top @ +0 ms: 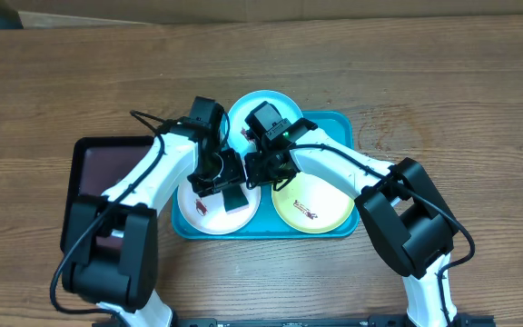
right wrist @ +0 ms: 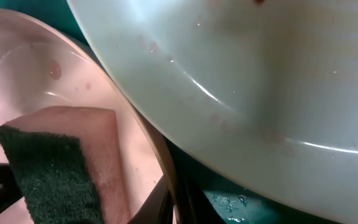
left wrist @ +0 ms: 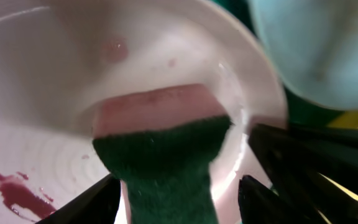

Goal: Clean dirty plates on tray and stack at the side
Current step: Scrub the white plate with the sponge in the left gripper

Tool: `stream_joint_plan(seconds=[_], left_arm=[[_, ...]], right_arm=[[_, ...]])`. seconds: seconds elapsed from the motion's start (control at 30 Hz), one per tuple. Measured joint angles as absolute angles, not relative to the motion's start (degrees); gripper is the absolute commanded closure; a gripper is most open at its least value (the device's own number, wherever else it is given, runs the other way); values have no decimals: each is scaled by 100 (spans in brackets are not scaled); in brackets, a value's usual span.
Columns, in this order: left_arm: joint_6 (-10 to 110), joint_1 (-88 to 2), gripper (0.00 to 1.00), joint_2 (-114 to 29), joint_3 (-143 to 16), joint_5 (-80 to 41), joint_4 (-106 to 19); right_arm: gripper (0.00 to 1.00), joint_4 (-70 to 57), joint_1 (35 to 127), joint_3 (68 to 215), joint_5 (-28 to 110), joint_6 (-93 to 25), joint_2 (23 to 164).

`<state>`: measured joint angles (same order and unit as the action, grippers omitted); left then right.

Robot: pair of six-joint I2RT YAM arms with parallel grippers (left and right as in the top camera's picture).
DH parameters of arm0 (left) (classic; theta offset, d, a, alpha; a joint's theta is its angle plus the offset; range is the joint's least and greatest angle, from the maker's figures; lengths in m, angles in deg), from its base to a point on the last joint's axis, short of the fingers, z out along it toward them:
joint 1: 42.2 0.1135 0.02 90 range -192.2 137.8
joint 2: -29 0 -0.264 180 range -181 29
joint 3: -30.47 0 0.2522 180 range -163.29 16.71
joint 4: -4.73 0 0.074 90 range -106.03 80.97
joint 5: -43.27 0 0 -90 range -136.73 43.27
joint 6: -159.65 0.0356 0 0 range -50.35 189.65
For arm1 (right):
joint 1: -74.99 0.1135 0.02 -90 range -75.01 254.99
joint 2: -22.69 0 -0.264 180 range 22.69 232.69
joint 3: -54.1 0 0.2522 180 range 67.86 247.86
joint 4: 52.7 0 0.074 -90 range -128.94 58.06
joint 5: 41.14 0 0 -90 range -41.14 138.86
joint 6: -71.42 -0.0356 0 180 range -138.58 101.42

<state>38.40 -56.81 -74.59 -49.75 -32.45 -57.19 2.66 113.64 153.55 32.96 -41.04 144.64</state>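
Plates [top: 311, 204] on tray [top: 343, 123], sponge [left wrist: 160, 155] on white plate [left wrist: 42, 74]

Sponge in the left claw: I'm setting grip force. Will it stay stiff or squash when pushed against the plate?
Probably squashes: the sponge shows pink foam behind a green scouring face. Its tip looks straight against the white plate, so not clearly floppy past the left claw. Droplets on the plate suggest it is wet, a little heavier.
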Motion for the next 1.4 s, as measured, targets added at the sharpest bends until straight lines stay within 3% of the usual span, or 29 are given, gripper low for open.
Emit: stream_joint_plan(seconds=[0.2, 0.43, 0.63, 0.73, 0.87, 1.07, 1.4], left_arm=[[3825, -5681, 45, -7699, -4953, -3277, -5719], [3812, -5681, 77, -7743, -4953, -3315, -5717], [3816, -5681, 92, -7754, -4953, -3400, -5736], [3825, -5681, 92, -7754, -4953, -3607, -5830], [3823, -5683, 85, -7754, -4920, -4088, -5909], [3803, -5686, 96, -7723, -4780, -4475, -5874], [3803, -5679, 96, -7679, -4728, -5522, -6121]], right_arm=[[92, 266, 11366, 15355, 3287, -4106, 14470], [92, 264, 11366, 15355, 3276, -4106, 14475], [92, 269, 11366, 15355, 3276, -4106, 14475], [92, 264, 11364, 15355, 3279, -4104, 14479], [92, 264, 11364, 15355, 3276, -4106, 14479], [92, 262, 11384, 15355, 3174, -4104, 14479], [96, 310, 11395, 15357, 3150, -4104, 14479]])
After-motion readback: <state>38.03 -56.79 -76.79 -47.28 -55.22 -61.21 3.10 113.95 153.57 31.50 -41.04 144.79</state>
